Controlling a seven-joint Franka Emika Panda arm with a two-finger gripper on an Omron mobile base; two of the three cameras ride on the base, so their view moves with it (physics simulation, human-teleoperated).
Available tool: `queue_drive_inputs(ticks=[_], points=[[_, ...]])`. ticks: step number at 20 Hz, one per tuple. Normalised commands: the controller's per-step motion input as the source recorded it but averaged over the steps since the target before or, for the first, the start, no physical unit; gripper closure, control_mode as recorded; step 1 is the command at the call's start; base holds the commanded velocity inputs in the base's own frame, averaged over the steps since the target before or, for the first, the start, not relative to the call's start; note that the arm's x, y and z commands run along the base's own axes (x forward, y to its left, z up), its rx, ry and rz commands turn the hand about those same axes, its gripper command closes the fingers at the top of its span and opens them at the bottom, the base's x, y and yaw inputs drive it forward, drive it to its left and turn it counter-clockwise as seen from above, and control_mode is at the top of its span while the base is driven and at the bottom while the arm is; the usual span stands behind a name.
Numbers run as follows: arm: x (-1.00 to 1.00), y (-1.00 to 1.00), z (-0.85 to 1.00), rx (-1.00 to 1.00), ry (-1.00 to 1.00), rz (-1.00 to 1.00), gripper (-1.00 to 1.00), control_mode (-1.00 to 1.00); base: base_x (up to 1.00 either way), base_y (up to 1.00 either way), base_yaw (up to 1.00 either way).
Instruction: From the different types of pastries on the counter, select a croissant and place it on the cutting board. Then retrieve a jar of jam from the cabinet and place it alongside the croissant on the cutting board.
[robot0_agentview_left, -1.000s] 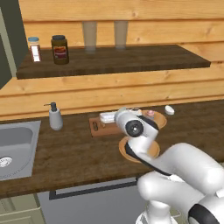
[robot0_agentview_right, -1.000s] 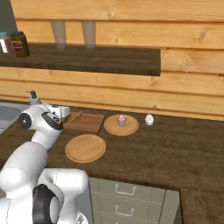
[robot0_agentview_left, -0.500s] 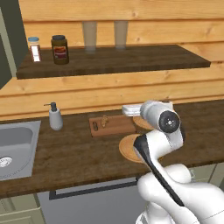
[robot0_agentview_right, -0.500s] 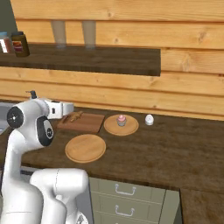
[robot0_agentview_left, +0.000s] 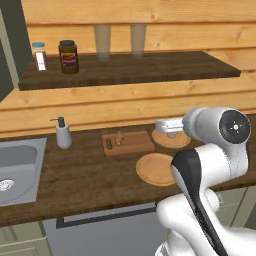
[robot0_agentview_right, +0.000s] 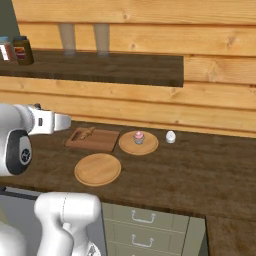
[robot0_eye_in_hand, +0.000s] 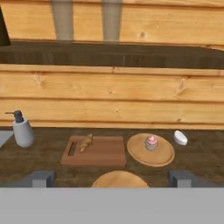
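The croissant (robot0_eye_in_hand: 86, 142) lies on the reddish cutting board (robot0_eye_in_hand: 98, 153) near its handle slot; both also show in the left base view, croissant (robot0_agentview_left: 119, 138) on cutting board (robot0_agentview_left: 131, 144). A pink-frosted cupcake (robot0_eye_in_hand: 151, 142) stands on a round wooden plate (robot0_eye_in_hand: 154, 155) right of the board. My gripper (robot0_eye_in_hand: 111, 178) is open, its fingertips (robot0_eye_in_hand: 41, 178) far apart with nothing between them. It hangs level above the counter (robot0_agentview_right: 200, 170), back from the board, as the gripper (robot0_agentview_left: 161, 125) shows from the left. A grey-green cabinet (robot0_agentview_left: 9, 50) edge shows at the upper left. The jar of jam is on the wall shelf.
A bare round plate (robot0_agentview_right: 97, 169) lies in front of the board. A soap dispenser (robot0_agentview_left: 63, 133) and sink (robot0_agentview_left: 17, 167) are at the left, a small white bowl (robot0_agentview_right: 170, 136) at the right. The wall shelf (robot0_agentview_left: 130, 70) carries a dark brown jar (robot0_agentview_left: 68, 56), a white bottle and two glasses.
The arm has risen and pulled back from low over the cutting board, its elbow swinging right. The gripper stays open and the croissant stays on the board.
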Motion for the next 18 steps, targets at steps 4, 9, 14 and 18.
queue_drive_inputs(ticks=[4, 9, 14, 18], points=[[-0.57, 0.0, -0.16, -0.05, -0.01, 0.01, -1.0, -1.0, 0.0, 0.0, 0.0], [-0.29, 0.01, -0.8, -0.02, -0.16, 0.01, -1.0, -1.0, 0.0, 0.0, 0.0], [-0.27, 0.06, -0.65, -0.04, -0.14, 0.0, -1.0, -1.0, 0.0, 0.0, 0.0], [-0.25, 0.03, -0.06, 0.0, 0.0, 0.0, -1.0, -1.0, 0.0, 0.0, 0.0]])
